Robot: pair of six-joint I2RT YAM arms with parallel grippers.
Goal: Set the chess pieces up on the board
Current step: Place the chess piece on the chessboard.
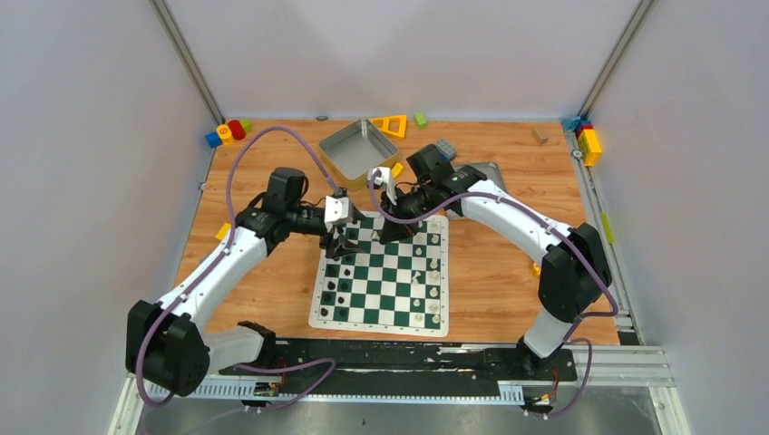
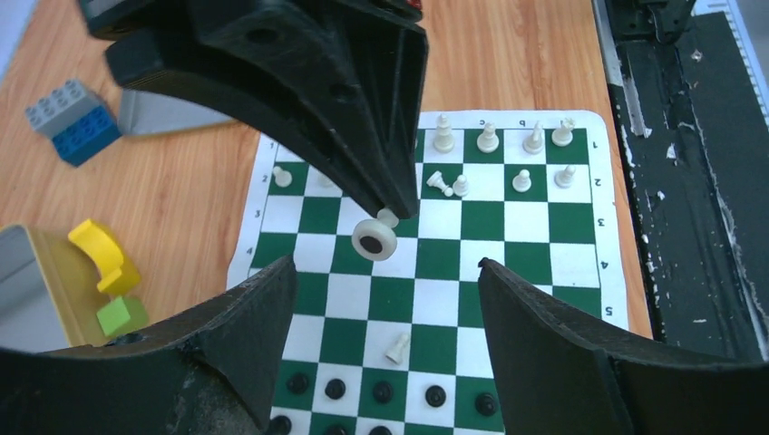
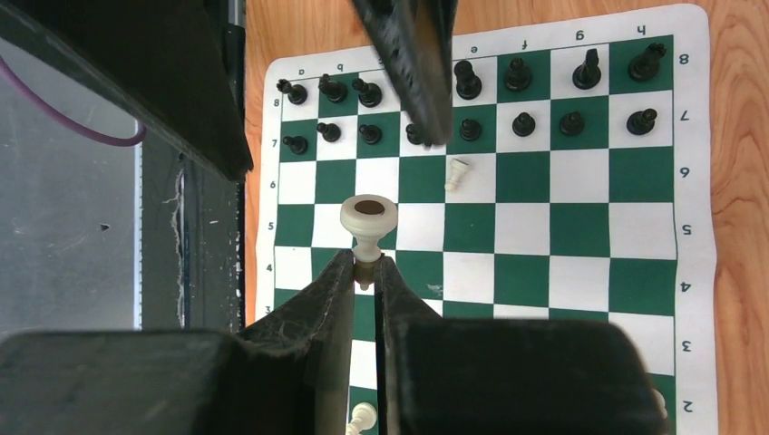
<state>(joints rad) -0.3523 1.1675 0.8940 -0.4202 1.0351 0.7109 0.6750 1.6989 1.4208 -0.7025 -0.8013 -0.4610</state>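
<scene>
The right claw [image 3: 365,265] is clamped on a small cream-white plastic chess piece [image 3: 367,217]. It pinches the piece at the head end, so the round base with its dark centre points out past the fingertips, above the far side of the flat green-and-white checked board [image 1: 385,294]. Gripped this way the piece probably cannot be stood down directly and may need turning or passing over first. That may be why the left claw [image 2: 385,272] hovers just beside it, its fingers spread wide with nothing between them and the held piece roughly in line with the gap.

The black plastic chessmen [image 3: 517,77] stand in two rows along the board's left side. These rows look full, though a finger of the left claw hides a square or two. The cream-white chessmen [image 2: 490,138] on the right side are only partly ranked, with gaps. One toppled cream pawn [image 3: 458,172] lies just beside the black pawns.

The board rests on a wood-grain worktop [image 1: 490,290], towards its near edge. A square grey metal tray [image 1: 349,149] sits beyond it, and bright toy blocks [image 1: 589,140] are scattered along the far edge. Plain pale walls [image 1: 91,136] enclose three sides, and a black mounting rail [image 1: 408,358] runs along the near edge.
</scene>
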